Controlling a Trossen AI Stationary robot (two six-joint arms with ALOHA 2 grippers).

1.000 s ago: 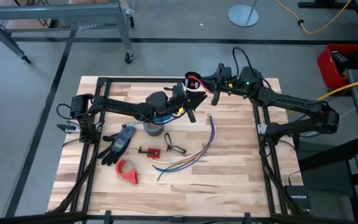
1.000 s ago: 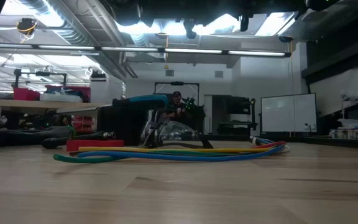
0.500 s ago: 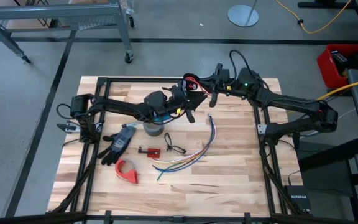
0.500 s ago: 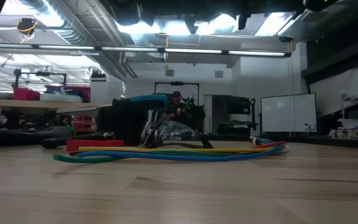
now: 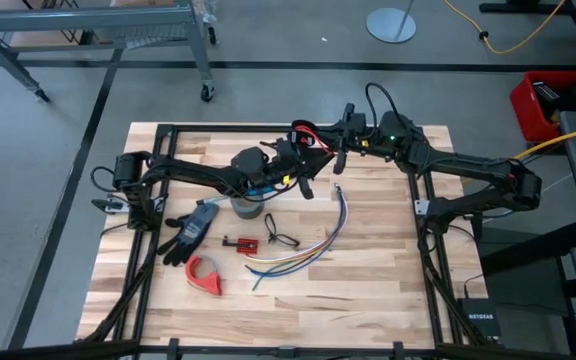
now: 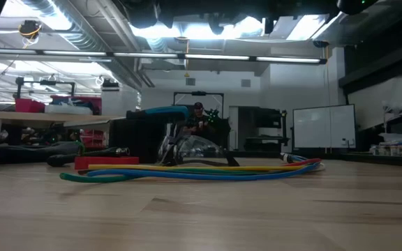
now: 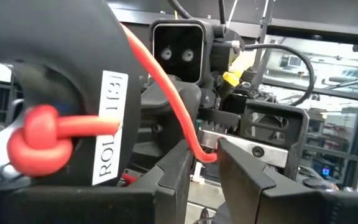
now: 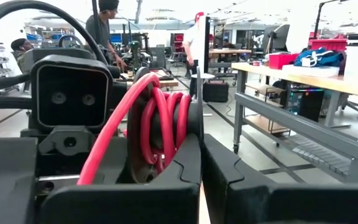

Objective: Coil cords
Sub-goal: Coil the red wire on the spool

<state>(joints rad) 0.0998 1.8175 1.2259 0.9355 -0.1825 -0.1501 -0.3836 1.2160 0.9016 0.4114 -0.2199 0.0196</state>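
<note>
Two grippers: meet above the table's far middle, raised off the wood, facing each other.
Red cord (image 5: 308,130): held in the air between them; in the high view a small red loop at the meeting point.
Right gripper (image 8: 199,163): fingers nearly closed, pinching the rim of a black spool wound with several red turns; one strand runs off toward the other arm.
Left gripper (image 7: 207,163): fingers narrowly apart with the red strand's end caught between them; a red knot sits close to its camera.
Progress (judgement): most of the cord appears wound; several turns already sit on the black spool in the right fingers.
Left to do (judgement): take in the short free strand, secure the coil, set it down.
Multicoloured wires (image 5: 308,250): loose on the table, untouched.
Black loop (image 5: 278,236): beside them.
</note>
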